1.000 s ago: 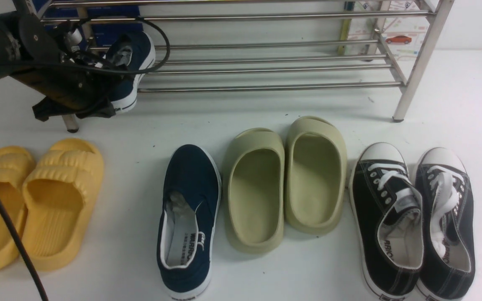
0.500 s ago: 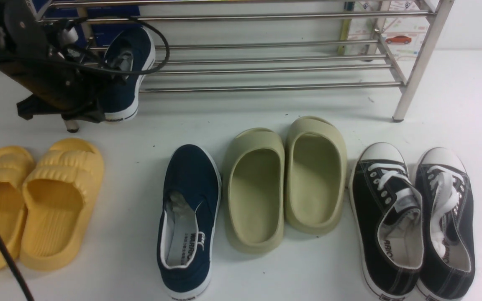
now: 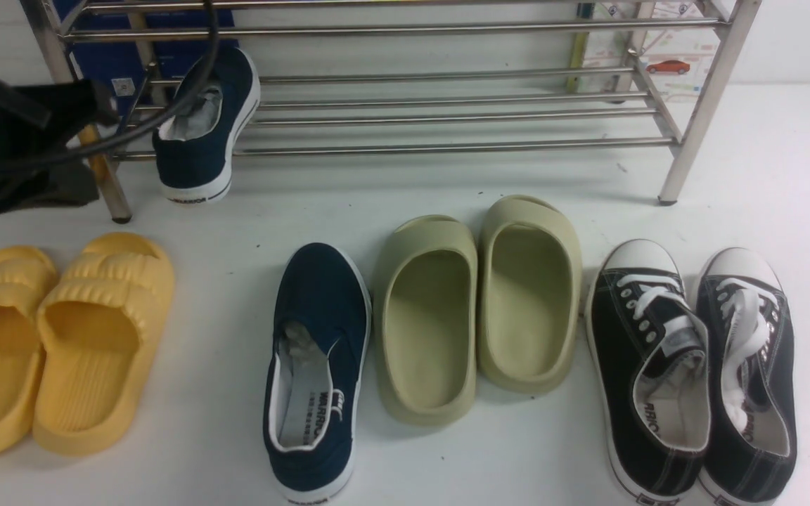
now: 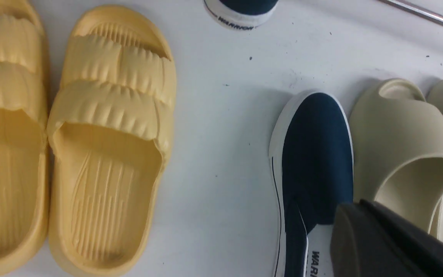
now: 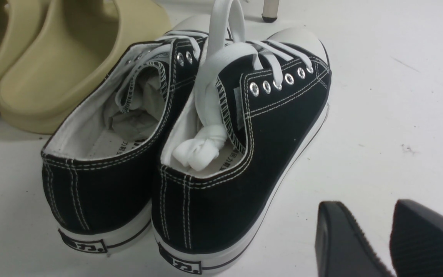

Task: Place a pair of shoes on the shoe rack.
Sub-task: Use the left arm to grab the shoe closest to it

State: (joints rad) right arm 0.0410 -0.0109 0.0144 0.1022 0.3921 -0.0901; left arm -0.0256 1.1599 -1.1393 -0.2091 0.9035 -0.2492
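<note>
One navy slip-on shoe point(image 3: 201, 130) lies tilted on the lowest bars of the steel shoe rack point(image 3: 447, 148) at its left end, heel hanging over the front bar. Its white heel point(image 4: 240, 13) also shows in the left wrist view. The other navy shoe point(image 3: 317, 365) stands on the floor, toe toward the rack. My left gripper point(image 4: 354, 207) is shut and holds nothing, hovering well to the left of that floor shoe point(image 4: 313, 154). The left arm point(image 3: 18, 140) sits left of the rack leg. My right gripper point(image 5: 367, 207) is open over bare floor, behind the black sneakers.
Yellow slides point(image 3: 60, 337) lie at the left, olive slides point(image 3: 479, 309) in the middle beside the floor shoe, and black lace-up sneakers point(image 3: 693, 365) at the right. A blue box point(image 3: 95, 60) stands behind the rack. The rack's right leg point(image 3: 700, 119) reaches the floor.
My left arm has drawn back to the left, away from the shoe on the rack. The shoe stays on the bars, let go, its heel settled slightly lower.
</note>
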